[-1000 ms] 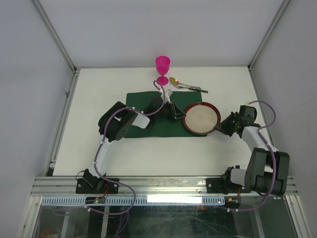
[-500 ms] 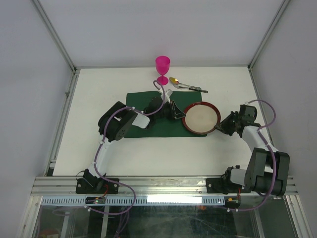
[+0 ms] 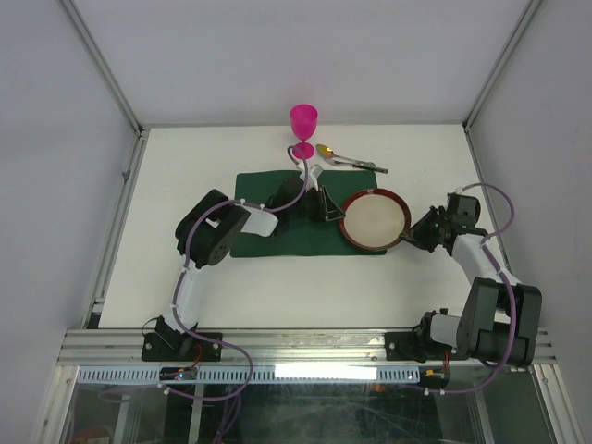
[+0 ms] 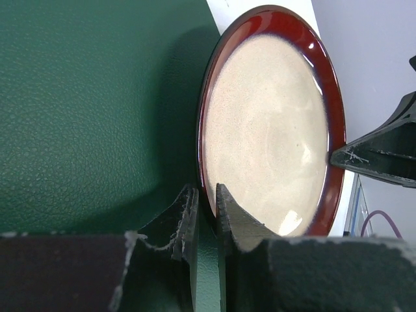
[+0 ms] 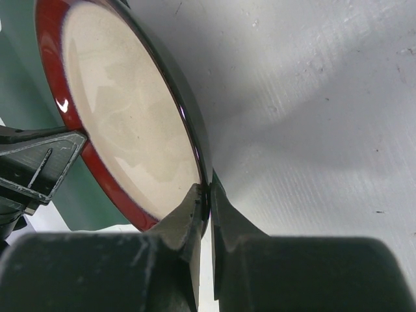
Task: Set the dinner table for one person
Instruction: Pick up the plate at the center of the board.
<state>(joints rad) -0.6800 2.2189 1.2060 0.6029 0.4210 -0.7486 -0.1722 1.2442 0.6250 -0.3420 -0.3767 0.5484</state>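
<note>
Red-rimmed plate (image 3: 376,220) pinched at both edges, no joke
Left rim clamped in left gripper (image 4: 205,195), right rim in right gripper (image 5: 207,190); partly over green placemat (image 3: 296,239), partly over the white dinner table (image 3: 231,277) underneath.

Both arms (image 3: 188,289) are white with black joints, trailing purple cables (image 3: 512,218).

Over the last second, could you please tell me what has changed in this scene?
The left arm swung its elbow slightly outward to the left, and the plate seems to have crept a touch left over the placemat. Nothing was taken or released: the left gripper and right gripper stay clamped on opposite sides of the plate's rim. The goblet and spoon have not moved.
</note>
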